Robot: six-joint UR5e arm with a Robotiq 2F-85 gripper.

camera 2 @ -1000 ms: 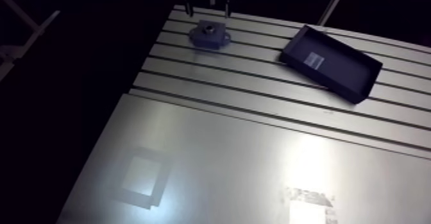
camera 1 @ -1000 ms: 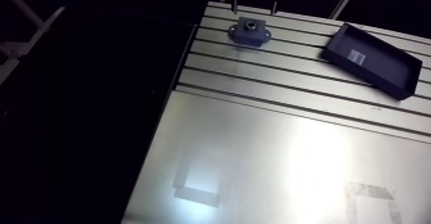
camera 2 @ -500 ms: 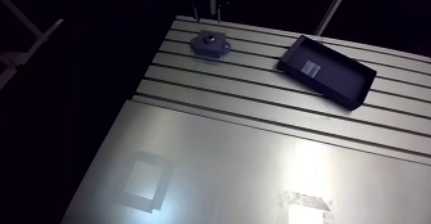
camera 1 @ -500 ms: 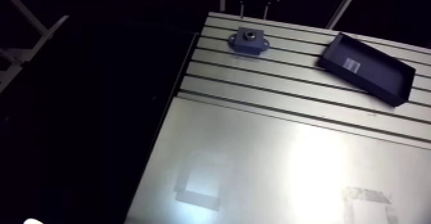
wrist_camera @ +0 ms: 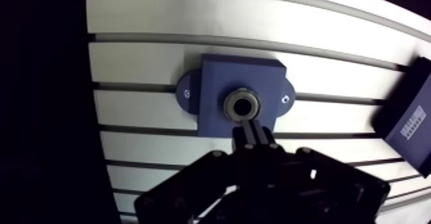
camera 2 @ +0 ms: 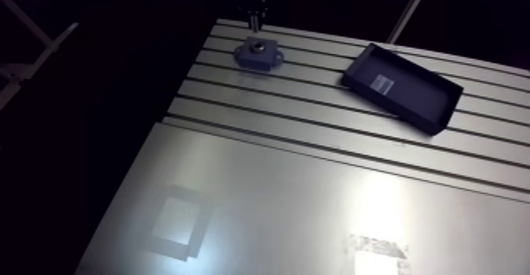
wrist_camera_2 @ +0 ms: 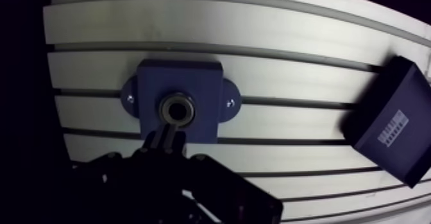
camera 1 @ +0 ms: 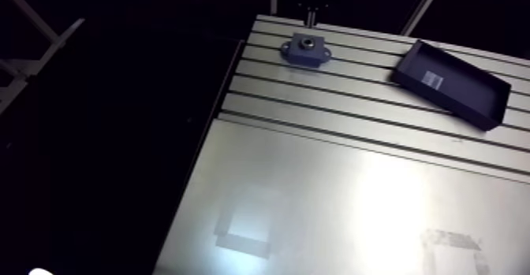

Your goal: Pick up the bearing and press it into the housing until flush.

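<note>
A dark blue housing (wrist_camera: 215, 79) with two mounting ears stands on the slotted table (wrist_camera: 141, 60) near its far left corner. A metal bearing (wrist_camera: 242, 105) sits in the housing's central bore, its ring showing. My gripper (wrist_camera: 247, 129) hangs just above the housing, fingers pressed together with nothing between them, their tips at the near rim of the bearing. In the arm view the gripper (camera 1: 311, 16) comes down as one narrow tip just behind the housing (camera 1: 307, 48).
An open dark rectangular tray (camera 1: 451, 81) with a white label lies on the slotted rails to the right of the housing. A smooth metal sheet (camera 1: 331, 207) covers the near part of the table. The table's left edge runs close beside the housing.
The gripper's fingers, wide apart over the housing earlier, have come together into one tip. The housing and tray have not moved; the arm view shifted slightly at first.
</note>
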